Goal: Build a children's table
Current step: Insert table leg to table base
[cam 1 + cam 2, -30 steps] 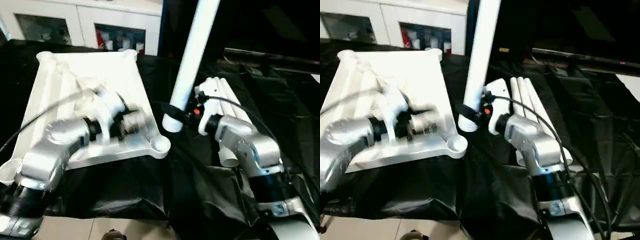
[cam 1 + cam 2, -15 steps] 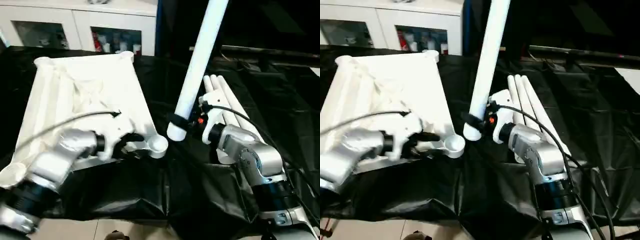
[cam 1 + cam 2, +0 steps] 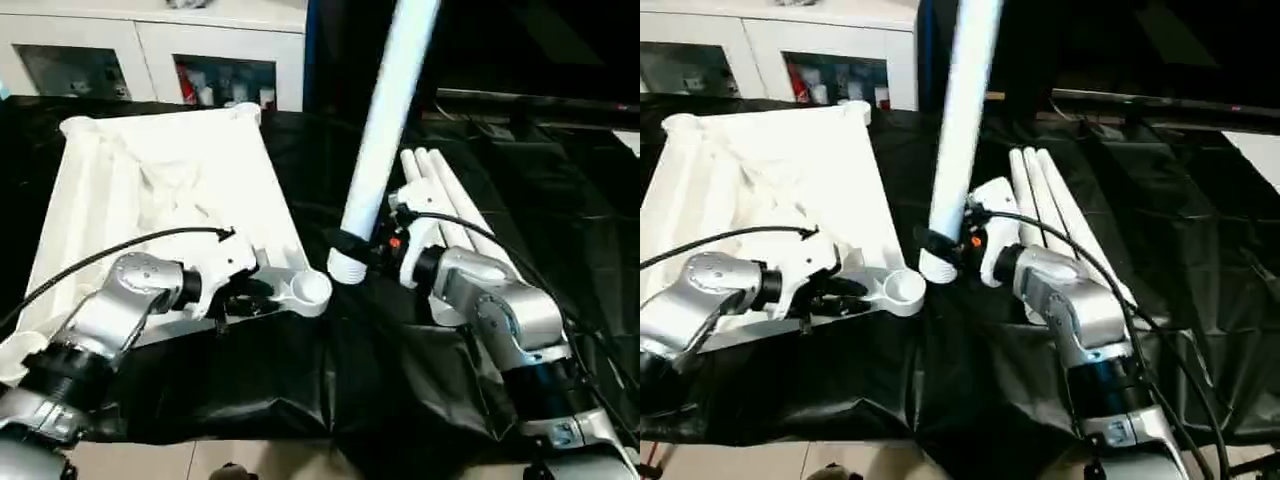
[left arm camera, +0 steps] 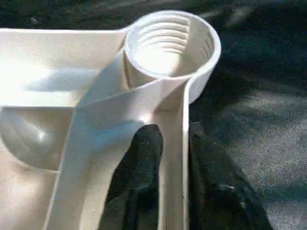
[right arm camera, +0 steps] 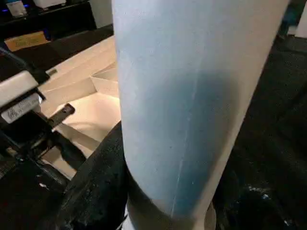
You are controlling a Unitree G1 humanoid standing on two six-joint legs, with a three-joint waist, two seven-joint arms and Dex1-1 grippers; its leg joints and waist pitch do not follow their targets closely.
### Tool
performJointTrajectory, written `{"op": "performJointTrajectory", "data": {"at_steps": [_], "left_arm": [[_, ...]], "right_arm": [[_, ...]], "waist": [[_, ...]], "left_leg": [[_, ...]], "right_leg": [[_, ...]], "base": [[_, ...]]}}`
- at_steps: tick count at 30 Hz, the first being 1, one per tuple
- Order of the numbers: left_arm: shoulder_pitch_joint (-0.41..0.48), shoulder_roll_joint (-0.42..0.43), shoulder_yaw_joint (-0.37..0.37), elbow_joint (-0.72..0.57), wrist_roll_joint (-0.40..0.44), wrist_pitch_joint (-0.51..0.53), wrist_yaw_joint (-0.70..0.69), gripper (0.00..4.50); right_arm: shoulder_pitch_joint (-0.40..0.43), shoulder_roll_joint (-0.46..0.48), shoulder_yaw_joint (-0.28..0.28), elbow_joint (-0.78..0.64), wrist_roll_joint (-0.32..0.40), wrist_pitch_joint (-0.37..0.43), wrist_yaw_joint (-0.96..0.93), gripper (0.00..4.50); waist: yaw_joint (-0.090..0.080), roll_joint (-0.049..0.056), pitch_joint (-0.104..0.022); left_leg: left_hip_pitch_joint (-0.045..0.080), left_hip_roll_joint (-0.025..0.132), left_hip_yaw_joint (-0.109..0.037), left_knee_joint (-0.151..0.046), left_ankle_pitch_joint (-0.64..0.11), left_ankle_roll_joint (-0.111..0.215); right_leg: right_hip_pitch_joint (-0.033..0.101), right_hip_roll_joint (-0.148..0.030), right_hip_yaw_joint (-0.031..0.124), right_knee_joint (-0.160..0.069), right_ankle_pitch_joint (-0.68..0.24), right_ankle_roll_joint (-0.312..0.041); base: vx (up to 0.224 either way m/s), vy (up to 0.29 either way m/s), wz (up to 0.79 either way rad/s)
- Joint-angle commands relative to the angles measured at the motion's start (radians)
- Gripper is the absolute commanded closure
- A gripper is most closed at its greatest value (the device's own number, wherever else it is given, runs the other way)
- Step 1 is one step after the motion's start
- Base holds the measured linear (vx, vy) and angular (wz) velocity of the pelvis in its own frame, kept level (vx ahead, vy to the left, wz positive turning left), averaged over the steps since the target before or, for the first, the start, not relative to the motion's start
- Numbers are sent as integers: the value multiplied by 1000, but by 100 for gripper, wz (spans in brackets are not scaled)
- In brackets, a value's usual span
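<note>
The white tabletop [image 3: 160, 190] lies ribbed side up on the black cloth. Its near right corner socket [image 3: 305, 288] faces up, and the left wrist view shows threads inside this socket [image 4: 168, 43]. My left gripper [image 3: 243, 298] is shut on the tabletop's rim just behind that socket, one black finger [image 4: 141, 163] on each side of the rim wall. My right gripper [image 3: 352, 243] is shut on a white leg [image 3: 385, 110], held nearly upright. Its ribbed lower end [image 3: 345, 268] hangs just right of the socket, apart from it.
Three more white legs [image 3: 445, 195] lie side by side on the black cloth [image 3: 300, 380] behind my right arm. A white cabinet with glass doors [image 3: 150, 60] stands at the back left. Pale floor shows at the cloth's front edge.
My left gripper has come down from the tabletop's middle to its near right corner and closed on the rim. The right gripper still holds the leg by the socket.
</note>
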Motion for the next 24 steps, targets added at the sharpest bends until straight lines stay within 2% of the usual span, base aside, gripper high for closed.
{"op": "performJointTrajectory", "data": {"at_steps": [1, 8, 12, 16, 17, 21, 23, 24], "left_arm": [[-18, 12, -6, 24, 27, -16, -12, 379], [-13, 20, -1, 44, 41, -32, -27, 435], [9, 31, 42, 2, 9, -33, -46, 448], [21, 21, 58, -20, -11, -26, -54, 450], [21, 16, 60, -22, -14, -20, -52, 404], [20, -10, 65, -18, -21, -14, -35, 387], [23, -10, 63, -13, -10, -26, -27, 358], [26, -6, 63, -6, 0, -31, -26, 358]], "right_arm": [[-14, -6, 1, 14, -11, -9, 12, 260], [-25, -8, 8, 24, -13, -10, 25, 260], [-32, -10, 14, 40, -18, -10, 43, 260], [-29, -9, 17, 41, -22, -10, 50, 260], [-30, -9, 18, 42, -23, -10, 51, 260], [-32, -9, 17, 45, -25, -9, 56, 260], [-33, -10, 17, 46, -25, -9, 58, 260], [-34, -11, 17, 48, -24, -9, 61, 260]], "waist": [[2, 20, -75], [1, 17, -75], [0, 16, -74], [1, 16, -77], [1, 17, -76], [3, 17, -76], [4, 16, -75], [4, 15, -75]], "left_leg": [[14, 25, -3, -69, -150, -39], [13, 25, -3, -69, -151, -37], [13, 27, -3, -70, -155, -36], [11, 26, -2, -69, -130, -31], [11, 26, -2, -68, -129, -29], [12, 26, 0, -67, -135, -28], [13, 26, -1, -68, -140, -27], [12, 26, -1, -68, -141, -26]], "right_leg": [[50, -67, 46, -70, -31, -216], [51, -69, 46, -72, -48, -215], [49, -69, 46, -71, -58, -218], [51, -68, 45, -67, -21, -224], [51, -68, 45, -67, -15, -225], [50, -69, 45, -68, -13, -234], [50, -68, 45, -68, -22, -229], [51, -69, 45, -70, -31, -225]], "base": [[0, 0, 0], [0, 0, 0], [0, 0, 0], [0, 0, 0], [0, 0, 0], [0, 0, 0], [0, 0, 0], [0, 0, 0]]}}
